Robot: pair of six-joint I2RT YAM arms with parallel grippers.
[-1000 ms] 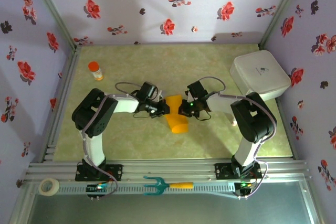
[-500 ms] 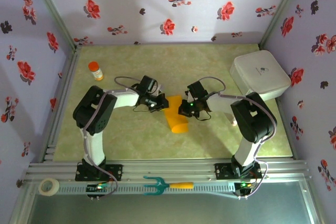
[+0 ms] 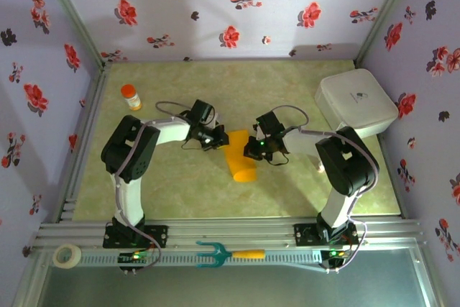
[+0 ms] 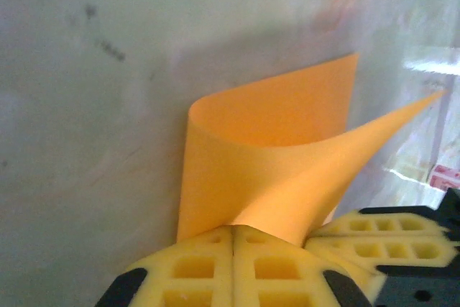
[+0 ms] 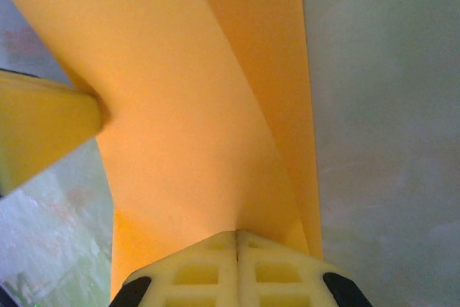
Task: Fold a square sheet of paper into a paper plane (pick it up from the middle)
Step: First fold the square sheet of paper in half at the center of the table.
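Top cam: sheet of paper (image 3: 243, 163) is lying mid-tabletop (image 3: 180, 192), btwn the two wrists, reading as a narrow orange strip. Long axis is running far-to-near, w/ the near end leaning slightly right and looking rounded; that end is pointing toward the arm bases. Left arm (image 3: 154, 138) is reaching in from the left and right arm (image 3: 316, 138) from the right, both meeting the strip's far half. Grip is not resolving from this cam.

Left wrist cam is adding detail: left jaws are pressing together on the sheet's edge, and the sheet is curling up off the tabletop in an open loop, one corner tapering to a point at right. Right arm's yellow pads (image 4: 388, 231) are sitting just beside, lower right.

Right wrist cam: right jaws are also clamping the sheet, closed w/ paper rising from the seam. A left pad (image 5: 43, 127) is touching the sheet at its left edge.
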